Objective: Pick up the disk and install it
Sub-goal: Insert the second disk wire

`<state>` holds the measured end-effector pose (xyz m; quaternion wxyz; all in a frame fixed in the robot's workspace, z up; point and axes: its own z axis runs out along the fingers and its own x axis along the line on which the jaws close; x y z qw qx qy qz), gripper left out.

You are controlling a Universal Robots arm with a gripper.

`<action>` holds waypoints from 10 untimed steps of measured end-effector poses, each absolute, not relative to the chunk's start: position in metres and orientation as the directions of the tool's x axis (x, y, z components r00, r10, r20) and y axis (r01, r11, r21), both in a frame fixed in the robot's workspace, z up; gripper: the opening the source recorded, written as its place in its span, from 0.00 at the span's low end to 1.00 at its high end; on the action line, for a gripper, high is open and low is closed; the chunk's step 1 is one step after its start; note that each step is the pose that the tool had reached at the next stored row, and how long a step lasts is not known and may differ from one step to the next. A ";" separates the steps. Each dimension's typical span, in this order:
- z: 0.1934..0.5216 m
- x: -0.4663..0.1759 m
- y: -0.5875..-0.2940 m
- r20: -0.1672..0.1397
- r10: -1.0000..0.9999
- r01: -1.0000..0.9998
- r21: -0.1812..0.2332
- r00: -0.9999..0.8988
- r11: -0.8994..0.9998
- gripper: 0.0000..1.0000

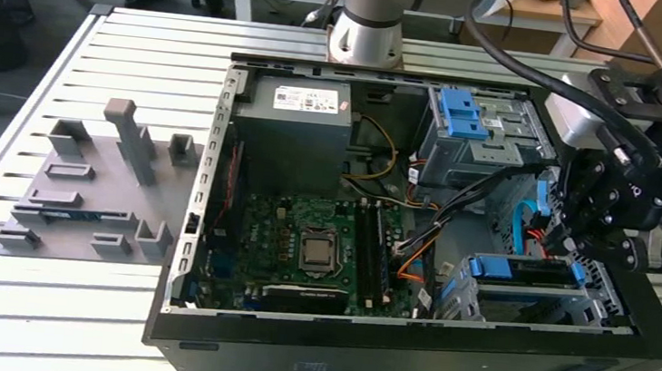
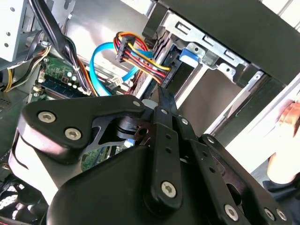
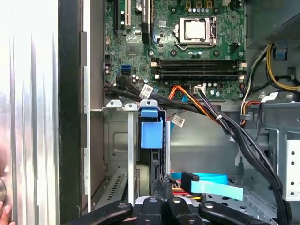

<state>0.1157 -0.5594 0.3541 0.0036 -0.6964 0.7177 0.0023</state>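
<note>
Keep hand [image 1: 600,231], now shut, square over drive cage [image 1: 539,292] at 4 o'clock of the case [image 1: 412,357]; seat disk [image 1: 529,271] already slotted there evenly; avoid snagging cables [image 2: 136,58].

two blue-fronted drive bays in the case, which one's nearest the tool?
The lower bay, at the case's front corner on the exterior view's right. The tool hangs directly above it; the other blue-latched bay sits farther off, beside the power supply.

No print is legible; the power supply [image 1: 294,114] sticker's text is too small to read
</note>
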 end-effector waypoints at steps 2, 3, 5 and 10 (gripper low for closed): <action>0.356 0.114 -0.559 -0.009 -1.000 -1.000 -0.002 -0.030 0.030 0.11; 0.358 0.114 -0.559 -0.009 -1.000 -1.000 -0.002 -0.030 0.030 0.11; 0.363 0.113 -0.559 -0.009 -1.000 -1.000 -0.002 -0.030 0.030 0.11; 0.373 0.110 -0.559 -0.009 -1.000 -1.000 -0.002 -0.030 0.030 0.11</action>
